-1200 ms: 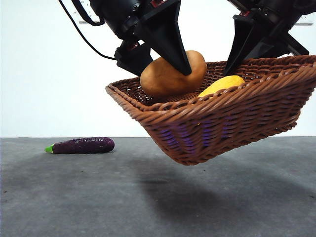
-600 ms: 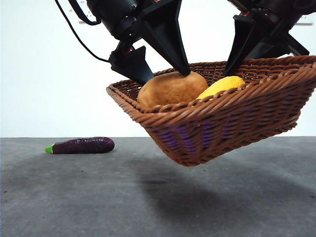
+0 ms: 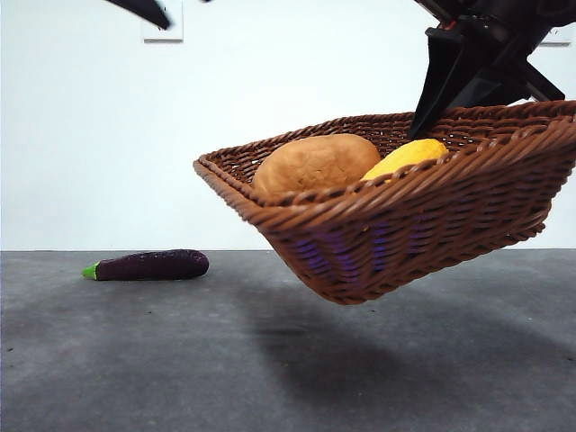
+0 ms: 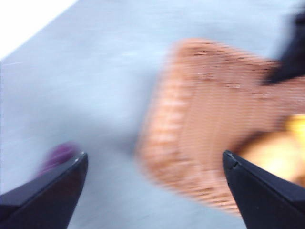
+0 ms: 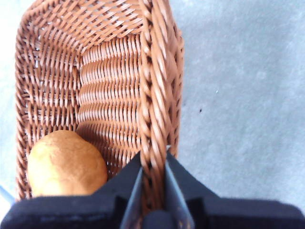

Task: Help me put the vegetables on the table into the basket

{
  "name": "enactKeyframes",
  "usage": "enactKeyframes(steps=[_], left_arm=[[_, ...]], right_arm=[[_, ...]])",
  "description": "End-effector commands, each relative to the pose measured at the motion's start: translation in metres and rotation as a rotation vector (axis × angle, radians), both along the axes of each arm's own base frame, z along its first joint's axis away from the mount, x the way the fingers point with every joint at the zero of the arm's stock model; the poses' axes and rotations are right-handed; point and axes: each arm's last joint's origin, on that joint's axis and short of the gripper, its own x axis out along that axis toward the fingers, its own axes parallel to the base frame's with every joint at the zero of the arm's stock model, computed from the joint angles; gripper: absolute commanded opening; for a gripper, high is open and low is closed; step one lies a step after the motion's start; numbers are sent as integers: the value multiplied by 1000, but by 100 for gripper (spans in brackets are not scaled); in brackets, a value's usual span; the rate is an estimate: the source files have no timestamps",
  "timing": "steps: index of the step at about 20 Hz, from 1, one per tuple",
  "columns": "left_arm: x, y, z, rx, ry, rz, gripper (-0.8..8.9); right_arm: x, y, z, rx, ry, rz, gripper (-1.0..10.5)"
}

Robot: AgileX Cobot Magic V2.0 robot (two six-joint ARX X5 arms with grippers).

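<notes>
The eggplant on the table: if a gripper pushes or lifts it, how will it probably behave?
The eggplant lies on its side on the table, slim and rounded, so a sideways push would probably roll it. Its skin looks glossy, so jaws might slip. It seems small and likely light.

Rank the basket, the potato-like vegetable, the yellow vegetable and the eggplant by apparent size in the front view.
1. basket, by far the largest.
2. potato-like vegetable.
3 and 4 unsure: the eggplant shows whole but lies farther back on the table, and the yellow vegetable is half hidden behind the basket rim.
</notes>
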Motion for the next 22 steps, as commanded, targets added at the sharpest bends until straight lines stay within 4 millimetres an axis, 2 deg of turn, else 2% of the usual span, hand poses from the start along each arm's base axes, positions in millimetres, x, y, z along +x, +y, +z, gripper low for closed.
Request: enactKeyframes(steps=[1,3,7,11,13,17,22], left_arm=[[11,26,-1,37,-20,69,476],[23,41,-7,89,-38,84,476],[58,54,-25,143,-92,92,477],[102,52,-59,189,-70,48,476],[131,50,-77,180,-24,29,476],[177,43,-98,206,48,-14,476],[210,43,-129,252,102,-61,476]], right_arm=[[0,1,0,32,3,26,-10],[0,1,-1,31,1,44,-10],[-1,1,-1,27,-3,60,-10],[-1,-4,-1,42,9,90,-10],[0,-7,-1,44,2,96,-10],[2,-15,-1,56,-1,98,-10],[5,-27,0,63,-13,89,-10]])
